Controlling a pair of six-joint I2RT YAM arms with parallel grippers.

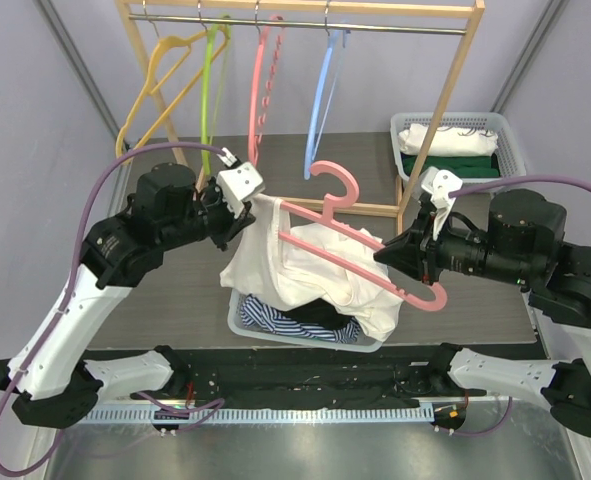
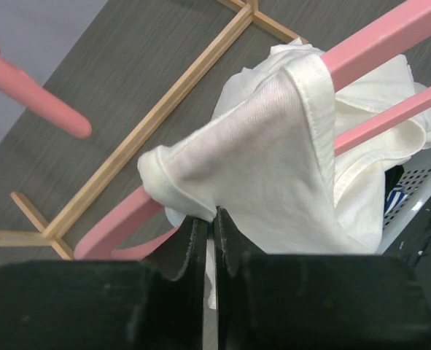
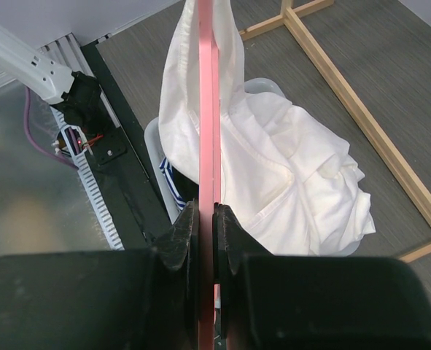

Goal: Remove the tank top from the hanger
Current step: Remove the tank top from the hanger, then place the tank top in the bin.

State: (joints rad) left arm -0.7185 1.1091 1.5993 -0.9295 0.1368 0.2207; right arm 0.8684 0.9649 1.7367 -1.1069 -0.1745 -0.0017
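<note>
A white tank top [image 1: 315, 270] hangs from a pink hanger [image 1: 350, 245] held in the air above a white basket [image 1: 237, 322]. My left gripper [image 1: 243, 215] is shut on a strap of the tank top [image 2: 273, 168] at the hanger's left end [image 2: 120, 222]. My right gripper [image 1: 385, 255] is shut on the hanger [image 3: 208, 109] near its right end. The strap is still looped over the hanger arm [image 2: 379, 36]. The rest of the top [image 3: 288, 182] droops into the basket.
A wooden rack [image 1: 445, 110] stands behind, with yellow [image 1: 160, 85], green [image 1: 210, 85], pink [image 1: 265, 85] and blue [image 1: 323, 95] hangers on its rail. A grey basket of folded clothes [image 1: 455, 140] sits back right. Striped clothing [image 1: 275, 320] lies in the white basket.
</note>
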